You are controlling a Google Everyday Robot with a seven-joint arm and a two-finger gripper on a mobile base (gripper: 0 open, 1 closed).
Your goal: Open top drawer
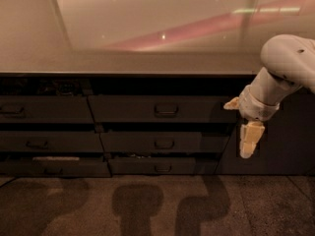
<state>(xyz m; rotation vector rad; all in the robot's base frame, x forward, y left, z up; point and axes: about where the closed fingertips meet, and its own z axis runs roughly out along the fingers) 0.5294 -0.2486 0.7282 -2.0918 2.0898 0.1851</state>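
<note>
Camera view: gripper [248,140] downward, right of top drawer [147,109]

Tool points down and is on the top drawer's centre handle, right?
No. The tool points down, but it hangs beyond the right end of the top drawer, away from its handle; the camera view shows this.
</note>
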